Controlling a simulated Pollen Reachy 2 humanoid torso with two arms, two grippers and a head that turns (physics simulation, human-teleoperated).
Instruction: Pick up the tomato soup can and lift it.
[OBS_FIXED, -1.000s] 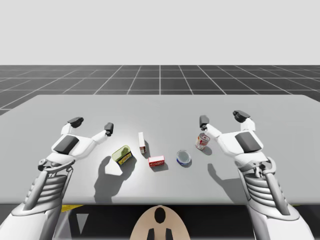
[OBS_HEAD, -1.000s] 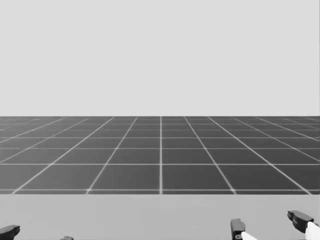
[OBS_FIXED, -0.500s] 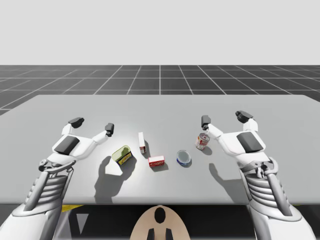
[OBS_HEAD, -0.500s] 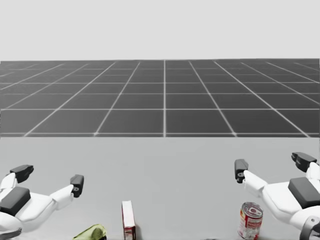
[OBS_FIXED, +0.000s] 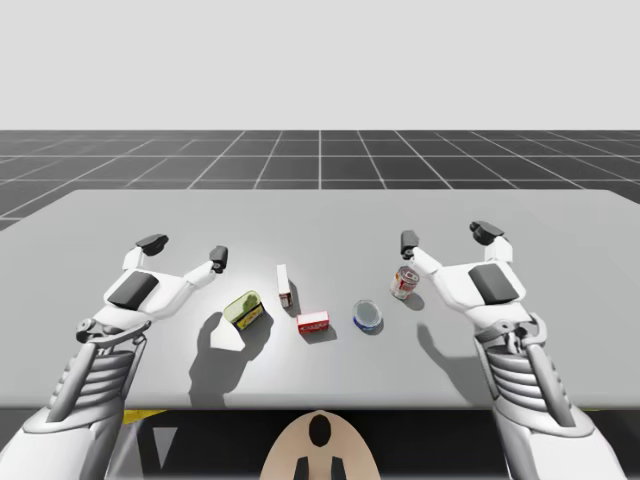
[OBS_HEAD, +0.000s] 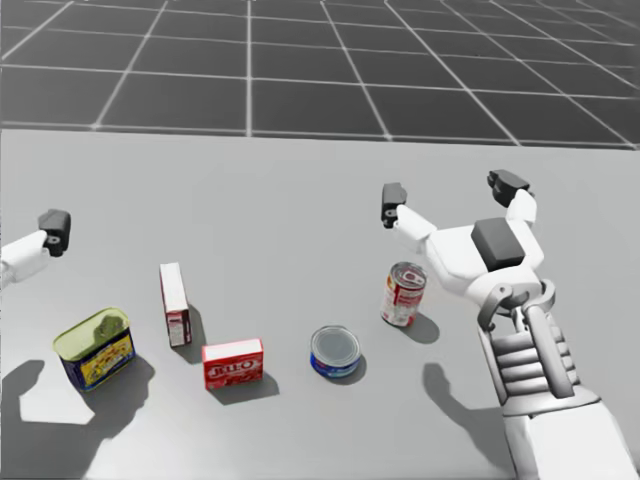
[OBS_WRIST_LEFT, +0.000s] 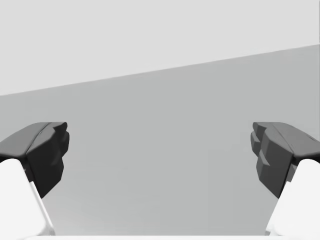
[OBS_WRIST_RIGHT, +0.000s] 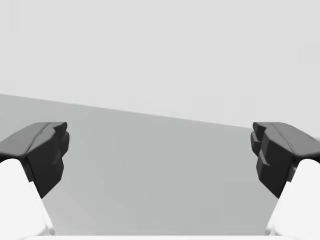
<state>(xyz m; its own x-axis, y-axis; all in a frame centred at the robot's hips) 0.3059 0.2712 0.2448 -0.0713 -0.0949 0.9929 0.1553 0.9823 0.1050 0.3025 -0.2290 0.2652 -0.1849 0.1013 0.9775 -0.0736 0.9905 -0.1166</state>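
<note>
The red and white tomato soup can (OBS_FIXED: 404, 283) (OBS_HEAD: 404, 294) stands upright on the grey table, right of the middle. My right gripper (OBS_FIXED: 446, 237) (OBS_HEAD: 450, 195) is open and hovers just beyond the can and a little to its right, apart from it. Its inner fingertip (OBS_HEAD: 392, 203) is above the can's far side. My left gripper (OBS_FIXED: 185, 248) is open over the table's left part, with one fingertip (OBS_HEAD: 53, 228) showing in the head view. Both the left wrist's gripper (OBS_WRIST_LEFT: 160, 155) and the right wrist's gripper (OBS_WRIST_RIGHT: 160, 155) have only bare table between their fingers.
Left of the can lie a flat blue tin (OBS_HEAD: 335, 351), a red box on its side (OBS_HEAD: 233, 363), a narrow white and red box standing upright (OBS_HEAD: 175, 303) and a yellow-lidded blue tin (OBS_HEAD: 95, 347). The table (OBS_FIXED: 320, 215) reaches far behind them.
My head has turned downward, so the table and the things on it have come into the head view. The arms have hardly moved.
</note>
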